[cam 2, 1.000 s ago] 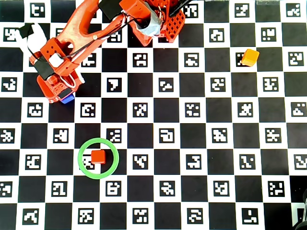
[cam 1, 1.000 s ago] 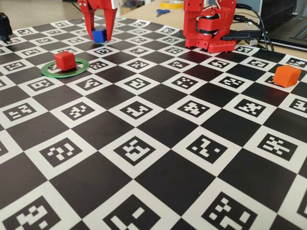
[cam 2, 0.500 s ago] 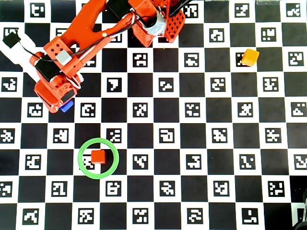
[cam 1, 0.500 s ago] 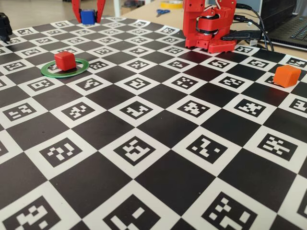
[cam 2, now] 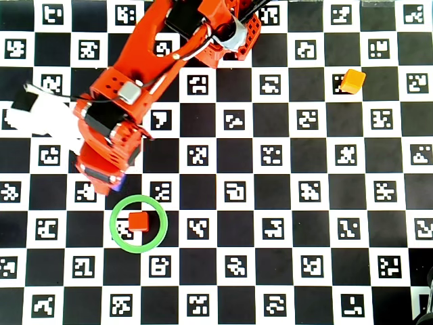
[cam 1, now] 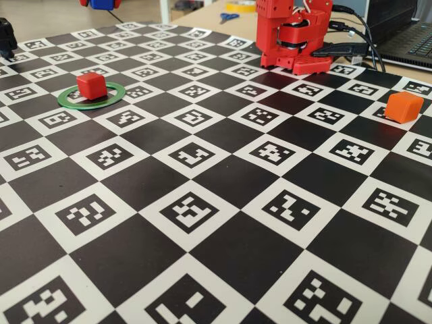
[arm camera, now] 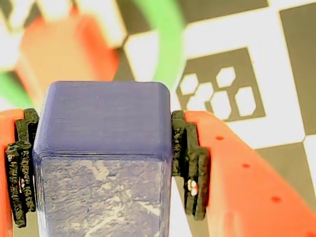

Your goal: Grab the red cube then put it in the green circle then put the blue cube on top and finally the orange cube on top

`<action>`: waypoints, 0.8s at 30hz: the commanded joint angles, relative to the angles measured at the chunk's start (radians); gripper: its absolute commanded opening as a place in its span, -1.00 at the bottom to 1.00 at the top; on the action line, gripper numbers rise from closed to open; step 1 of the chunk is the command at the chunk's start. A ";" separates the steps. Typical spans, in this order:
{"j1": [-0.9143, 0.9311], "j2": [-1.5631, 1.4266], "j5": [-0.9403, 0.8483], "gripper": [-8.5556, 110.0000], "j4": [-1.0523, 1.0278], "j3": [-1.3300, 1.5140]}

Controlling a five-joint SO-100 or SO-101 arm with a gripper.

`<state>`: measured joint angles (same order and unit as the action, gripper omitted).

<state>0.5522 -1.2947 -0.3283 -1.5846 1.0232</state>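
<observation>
a: clamped on the blue cube [arm camera: 103,163], gripper [arm camera: 101,168] pinching it from both sides, black ridged pads [arm camera: 190,168] flat against opposite faces. carried above the board, in the overhead view just up and left of the green circle [cam 2: 160,233].

b: looks light and rigid, judging by the print lines on its faces. no give under the squeeze, no sag. top face smoother than the front, edges slightly rounded, so probably a bit slick if held near a corner.

a: held mid-face here, which seems right. flat sides, parallel pads, little reason to twist.

b: and the ring? anything inside?

a: holds the red cube [cam 2: 139,221], sitting on the board within the hollow centre, a little up and left of the middle in the overhead view, not touching the band as far as can be told. from the fixed view, upright and flat on the mat [cam 1: 91,86].

b: small landing face then. same size as the blue one, glossy too. likely to slide off unless set down square and let go gently.

a: agreed. blurred in the wrist view, but red cube and green arc both visible just beyond the held one.

b: orange cube [cam 2: 352,80]?

a: far side of the checkered board [cam 2: 270,203], well apart from everything, untouched and resting flat.
</observation>
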 commanded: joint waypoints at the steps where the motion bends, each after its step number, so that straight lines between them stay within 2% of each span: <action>1: -0.057 -0.084 -0.091 -0.77 -0.029 -0.130; 9: -0.138 -0.028 -0.213 -0.78 -0.074 -0.192; 24: -0.133 0.086 -0.245 -0.78 0.124 -0.063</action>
<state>0.4004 -1.1827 -0.5691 -1.5033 0.9633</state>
